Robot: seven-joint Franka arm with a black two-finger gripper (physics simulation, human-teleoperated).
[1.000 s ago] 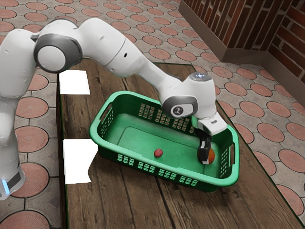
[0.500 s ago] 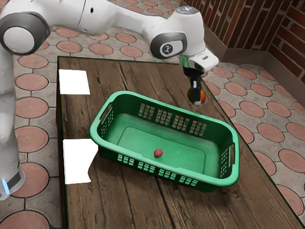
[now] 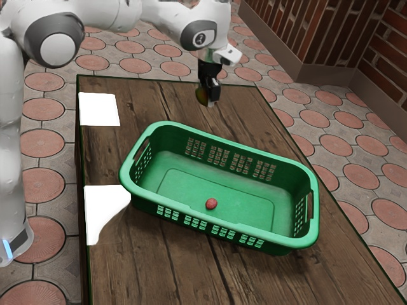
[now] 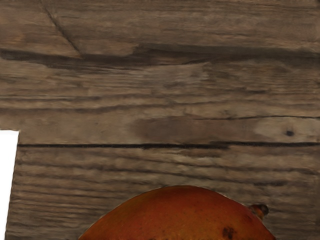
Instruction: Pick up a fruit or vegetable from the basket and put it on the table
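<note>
Orange-red fruit (image 3: pixel 201 96) hangs clamped between the jaws, above the bench (image 3: pixel 152 273) beyond the green basket (image 3: pixel 167 126); the arm (image 3: pixel 108 14) reaches out high, its hand (image 3: pixel 208 96) pointing down.

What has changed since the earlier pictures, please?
The orange fruit has left the basket, rising and then moving toward the exterior view's left, held in the jaws. One white patch looks smaller. The basket and the small red fruit stayed put.

Round pinkish slabs (image 3: pixel 175 68) pattern the grey floor (image 3: pixel 56 267); a reddish wall (image 3: pixel 381 57), probably brick, rises above a brown base (image 3: pixel 306 71).
</note>
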